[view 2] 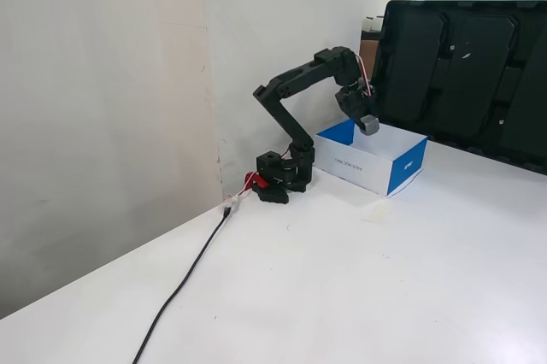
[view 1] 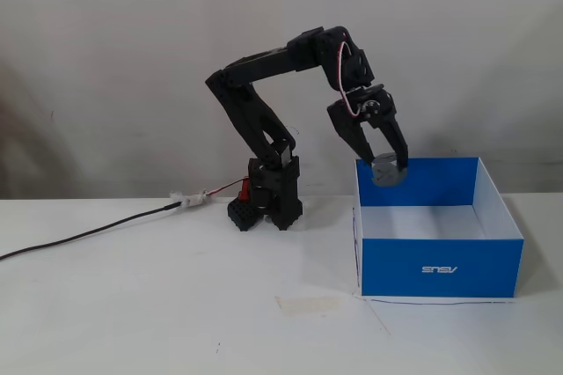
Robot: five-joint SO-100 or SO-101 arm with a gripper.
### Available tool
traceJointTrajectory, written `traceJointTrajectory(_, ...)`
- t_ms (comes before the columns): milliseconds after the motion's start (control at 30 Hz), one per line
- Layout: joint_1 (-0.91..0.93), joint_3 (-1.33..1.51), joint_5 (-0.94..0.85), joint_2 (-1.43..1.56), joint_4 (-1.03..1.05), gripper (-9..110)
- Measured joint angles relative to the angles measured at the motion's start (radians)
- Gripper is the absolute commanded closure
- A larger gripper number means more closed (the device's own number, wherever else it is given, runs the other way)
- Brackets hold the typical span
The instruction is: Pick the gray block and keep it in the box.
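Note:
The gray block (view 1: 387, 171) is a small gray cube held between the fingers of my gripper (view 1: 387, 168). The gripper is shut on it and hangs just above the back left corner of the box (view 1: 440, 268), a blue cardboard box with an open top, a white inside and an inverted white logo on its front. In the other fixed view the block (view 2: 369, 125) hangs in the gripper (view 2: 369, 123) over the box (view 2: 402, 172), close to its near rim. The arm reaches from its black base toward the box.
The arm's base (view 1: 271, 194) stands left of the box, against the wall. A black cable (view 1: 79, 236) runs from it across the white table to the left. A pale tape strip (view 1: 308, 304) lies in front of the box. A dark panel (view 2: 466, 73) stands behind the box.

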Motion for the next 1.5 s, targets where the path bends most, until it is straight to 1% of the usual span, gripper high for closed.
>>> traceJointTrajectory(33,-0.002,0.017,0.0,0.0,-0.011,84)
traceJointTrajectory(67,-0.006,0.031,0.0,0.0,-0.021,76)
traceJointTrajectory(100,-0.005,0.041,0.0,0.0,-0.034,71)
traceJointTrajectory(200,0.026,0.043,0.0,0.0,-0.063,74)
traceJointTrajectory(300,0.097,0.043,-0.005,0.0,-0.069,84)
traceJointTrajectory(400,0.268,0.031,0.0,0.0,-0.069,95)
traceJointTrajectory(467,0.445,0.031,0.0,0.0,-0.084,100)
traceJointTrajectory(567,0.672,0.031,0.0,0.0,-0.112,101)
traceJointTrajectory(633,0.772,0.051,0.0,0.014,-0.149,101)
traceJointTrajectory(700,0.891,0.138,0.0,0.055,-0.227,101)
traceJointTrajectory(800,0.979,0.344,-0.008,0.161,-0.38,101)
traceJointTrajectory(900,0.999,0.558,-0.025,0.321,-0.503,101)
traceJointTrajectory(1100,1.055,0.804,-0.044,0.537,-0.594,101)
traceJointTrajectory(1233,1.072,0.991,-0.087,0.792,-0.609,101)
traceJointTrajectory(1400,1.075,1.198,-0.166,1.144,-0.555,101)
traceJointTrajectory(1500,1.097,1.229,-0.186,1.207,-0.488,101)
